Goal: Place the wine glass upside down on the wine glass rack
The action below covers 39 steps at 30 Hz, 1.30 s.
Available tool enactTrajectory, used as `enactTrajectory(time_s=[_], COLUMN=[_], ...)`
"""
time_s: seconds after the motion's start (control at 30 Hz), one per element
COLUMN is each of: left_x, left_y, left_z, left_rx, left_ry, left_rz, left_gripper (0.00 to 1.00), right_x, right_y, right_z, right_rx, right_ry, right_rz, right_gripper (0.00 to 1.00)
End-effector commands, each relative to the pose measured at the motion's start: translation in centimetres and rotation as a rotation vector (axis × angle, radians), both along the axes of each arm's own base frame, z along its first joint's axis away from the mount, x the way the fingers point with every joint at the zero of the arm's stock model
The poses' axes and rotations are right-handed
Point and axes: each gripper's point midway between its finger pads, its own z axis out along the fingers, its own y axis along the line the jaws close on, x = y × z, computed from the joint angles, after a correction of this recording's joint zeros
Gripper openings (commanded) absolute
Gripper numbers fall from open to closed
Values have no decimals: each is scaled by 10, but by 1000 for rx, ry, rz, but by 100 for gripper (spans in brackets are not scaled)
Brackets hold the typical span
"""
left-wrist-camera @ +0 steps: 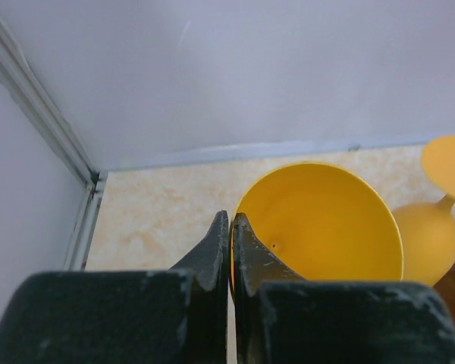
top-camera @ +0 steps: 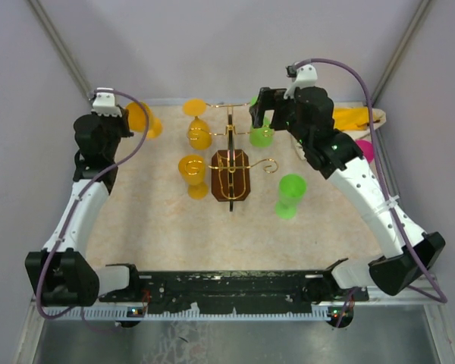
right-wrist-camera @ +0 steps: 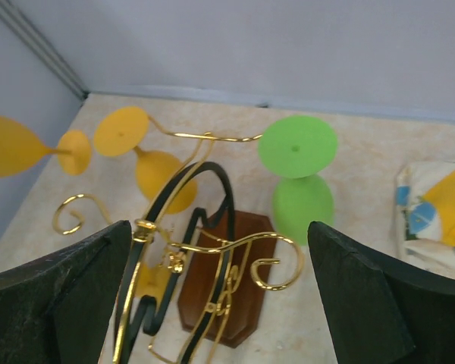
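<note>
Currently the left gripper (left-wrist-camera: 231, 221) is clamped on the rim of the yellow wine glass (left-wrist-camera: 318, 220) (bowl on its side, foot pointing toward the rack) near the table's (top-camera: 152, 227) far-left corner. The wine glass rack (top-camera: 230, 176) stands mid-table. The right gripper (top-camera: 267, 110) hangs over the rack's far-right side, jaws wide apart.

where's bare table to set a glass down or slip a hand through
Free: the wide near strip of table between wine glass rack and arm bases; the patch between left arm and the yellow glass beside the rack. Crowded: around the rack; far right by cloth and pink glass.
</note>
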Motion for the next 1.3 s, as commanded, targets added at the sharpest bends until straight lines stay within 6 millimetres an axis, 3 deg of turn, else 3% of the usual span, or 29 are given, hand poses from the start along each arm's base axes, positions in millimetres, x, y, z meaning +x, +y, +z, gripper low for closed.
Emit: enactTrajectory(time_s=[0.0, 0.27, 0.37, 0.63, 0.93, 1.07, 1.27], left_x=[-10, -67, -80, -113, -137, -148, -154], left_y=[-19, -58, -82, -133, -168, -183, -188], left_z=[78, 165, 175, 177, 166, 166, 171], left_rx=[-47, 102, 170, 217, 263, 326, 400], left_ry=[-264, -708, -777, -890, -949, -989, -1032], left_rz=[-86, -143, -164, -278, -376, -416, -405], left_gripper=[0, 0, 0, 0, 0, 0, 0], right_x=[-15, -34, -37, -42, -47, -43, -36], right_y=[39, 92, 106, 119, 132, 140, 140], right_z=[30, 55, 63, 87, 107, 101, 86], right_rx=[208, 506, 564, 649, 864, 908, 875], right_ry=[19, 77, 97, 106, 132, 191, 235], right_rz=[180, 440, 518, 600, 716, 732, 676], right_gripper=[99, 99, 96, 95, 93, 90, 87])
